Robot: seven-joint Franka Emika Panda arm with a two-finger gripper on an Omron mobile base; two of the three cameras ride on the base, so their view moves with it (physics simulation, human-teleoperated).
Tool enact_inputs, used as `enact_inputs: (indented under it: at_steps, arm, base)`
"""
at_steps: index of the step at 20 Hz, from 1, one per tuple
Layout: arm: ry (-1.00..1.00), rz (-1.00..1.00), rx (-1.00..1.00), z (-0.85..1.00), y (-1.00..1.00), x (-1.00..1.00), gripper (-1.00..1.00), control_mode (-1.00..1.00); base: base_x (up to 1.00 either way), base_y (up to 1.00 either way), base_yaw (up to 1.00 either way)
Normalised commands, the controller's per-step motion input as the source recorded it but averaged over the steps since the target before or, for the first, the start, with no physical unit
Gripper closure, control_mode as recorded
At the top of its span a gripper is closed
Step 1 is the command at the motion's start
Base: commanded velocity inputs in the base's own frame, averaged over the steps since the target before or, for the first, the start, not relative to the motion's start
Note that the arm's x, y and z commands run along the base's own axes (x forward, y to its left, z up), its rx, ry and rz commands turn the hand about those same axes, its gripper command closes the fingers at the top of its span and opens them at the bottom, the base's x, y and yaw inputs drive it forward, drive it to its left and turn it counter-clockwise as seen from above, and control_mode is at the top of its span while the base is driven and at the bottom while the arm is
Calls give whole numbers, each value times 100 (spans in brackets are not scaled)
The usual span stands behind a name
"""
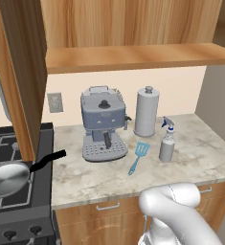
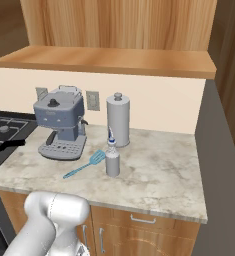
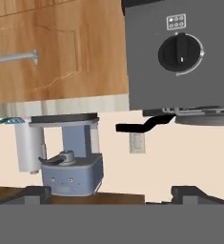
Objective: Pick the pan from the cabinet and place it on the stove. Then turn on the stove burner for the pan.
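The shiny silver pan [image 1: 6, 178] sits on the grates of the black stove [image 1: 18, 143] at the left, and its black handle [image 1: 49, 160] reaches out over the counter edge. The hand view is rolled upside down. There the pan [image 3: 204, 117] and its handle [image 3: 142, 125] hang below the stove front [image 3: 147, 71], which carries a black knob [image 3: 180, 52]. My gripper [image 3: 112, 195] is open with nothing between its fingertips [image 3: 37, 193], and it stands a little back from the stove front. The wooden cabinet [image 1: 133, 28] is above the counter, with its open door [image 1: 25, 72] at the left.
On the marble counter [image 1: 190, 158] stand a blue-grey coffee machine [image 1: 103, 124], a paper towel roll [image 1: 146, 111], a spray bottle [image 1: 167, 141] and a blue spatula [image 1: 139, 155]. Lower wooden cabinets [image 2: 139, 227] with silver pulls run under the counter. A wall closes in at the right [image 2: 224, 165].
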Motion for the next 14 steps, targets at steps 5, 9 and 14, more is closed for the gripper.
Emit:
enact_inputs:
  at_steps: [5,9,14]
  arm:
    - [-6,4,-2,-13,0,24,-100,-100]
    - [-6,2,-3,-22,0,19,-100,-100]
    - [-3,1,-4,-19,0,20,-100,-100]
  base:
    - [0,0,0]
    - [0,0,0]
    - [0,0,0]
